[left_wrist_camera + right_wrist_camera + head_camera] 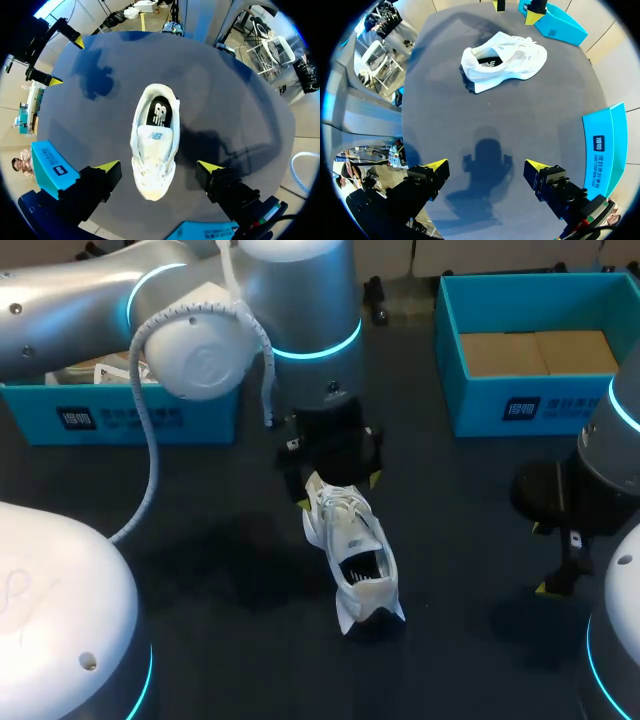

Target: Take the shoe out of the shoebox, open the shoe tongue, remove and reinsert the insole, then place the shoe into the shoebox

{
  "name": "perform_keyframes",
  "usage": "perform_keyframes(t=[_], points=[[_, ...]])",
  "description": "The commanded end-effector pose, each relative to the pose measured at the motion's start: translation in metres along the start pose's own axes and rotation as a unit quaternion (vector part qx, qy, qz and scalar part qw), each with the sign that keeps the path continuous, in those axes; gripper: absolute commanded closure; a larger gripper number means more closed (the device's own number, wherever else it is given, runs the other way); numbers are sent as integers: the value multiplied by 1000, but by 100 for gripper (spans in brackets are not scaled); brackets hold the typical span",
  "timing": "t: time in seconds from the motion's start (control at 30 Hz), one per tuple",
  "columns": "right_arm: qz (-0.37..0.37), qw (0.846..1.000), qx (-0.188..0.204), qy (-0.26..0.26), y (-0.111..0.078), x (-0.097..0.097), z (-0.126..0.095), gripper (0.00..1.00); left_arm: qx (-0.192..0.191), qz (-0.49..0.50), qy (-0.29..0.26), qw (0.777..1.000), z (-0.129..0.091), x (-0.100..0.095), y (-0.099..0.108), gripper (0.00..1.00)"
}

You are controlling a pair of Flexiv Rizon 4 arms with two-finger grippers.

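Note:
A white shoe (355,560) lies on the dark table near the middle, its opening turned up so that the dark insole (160,114) shows inside. My left gripper (338,490) hangs open just above the toe end, and its yellow tips stand clear of the shoe (152,150) on either side. The left gripper (159,167) holds nothing. My right gripper (545,560) is at the table's right, open and empty, well away from the shoe (505,60). In the right wrist view the right gripper (487,167) has only bare table below it.
A blue shoebox (500,400) with a brown cardboard floor stands at the back right. Another blue box (120,415) sits at the back left, partly behind my left arm. Bare table lies between the shoe and my right gripper.

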State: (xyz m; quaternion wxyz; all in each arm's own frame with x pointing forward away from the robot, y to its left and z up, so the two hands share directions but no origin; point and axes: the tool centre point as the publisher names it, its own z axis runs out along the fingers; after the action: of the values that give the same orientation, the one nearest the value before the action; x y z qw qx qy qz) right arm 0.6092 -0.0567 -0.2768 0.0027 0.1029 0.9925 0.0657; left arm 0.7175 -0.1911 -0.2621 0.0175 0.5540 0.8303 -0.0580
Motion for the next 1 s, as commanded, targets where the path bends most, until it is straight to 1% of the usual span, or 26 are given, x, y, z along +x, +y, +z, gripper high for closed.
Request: perform_keyframes(t=[0.03,0.07,0.1,0.13,0.17,0.2,0.27,0.3,0.33,0.37,0.77,0.8,0.83,0.87,0.93,0.97,1.0], points=[[0,1000,-1,-2,-1,2,1,0,6,-100,15,995,-3,15,-8,0],[0,1000,-1,-2,-1,2,1,0,-1,-129,17,992,-3,19,-12,0],[0,1000,-1,-2,-1,2,1,0,-23,-187,25,982,-4,22,-17,0],[0,1000,-1,-2,-1,2,1,0,-59,-251,25,966,-3,21,-21,0],[0,1000,-1,-2,-1,2,1,0,-50,-282,37,957,-4,24,-24,0],[0,1000,-1,-2,-1,2,1,0,-45,-321,60,944,-6,24,-24,0],[0,1000,-1,-2,-1,2,1,0,-73,-414,29,907,-7,26,-27,0],[0,1000,-1,-2,-1,2,1,0,-73,-451,35,889,-7,26,-29,0],[0,1000,-1,-2,-1,2,1,0,-59,-483,43,873,-8,25,-29,0],[0,1000,-1,-2,-1,2,1,0,-62,-497,34,865,-9,27,-31,0],[0,1000,-1,-2,-1,2,1,0,-62,-497,34,865,-9,27,-31,0],[0,1000,-1,-2,-1,2,1,0,-50,-532,59,843,-6,27,-34,0],[0,1000,-1,-2,-1,2,1,0,-51,-566,59,821,-1,28,-38,0],[0,1000,-1,-2,-1,2,1,0,-50,-589,42,806,3,32,-43,0],[0,1000,-1,-2,-1,2,1,0,-48,-631,27,774,10,39,-53,0],[0,1000,-1,-2,-1,2,1,0,-42,-648,29,760,12,42,-58,0],[0,1000,-1,-2,-1,2,1,0,-34,-648,39,760,13,45,-61,0]])
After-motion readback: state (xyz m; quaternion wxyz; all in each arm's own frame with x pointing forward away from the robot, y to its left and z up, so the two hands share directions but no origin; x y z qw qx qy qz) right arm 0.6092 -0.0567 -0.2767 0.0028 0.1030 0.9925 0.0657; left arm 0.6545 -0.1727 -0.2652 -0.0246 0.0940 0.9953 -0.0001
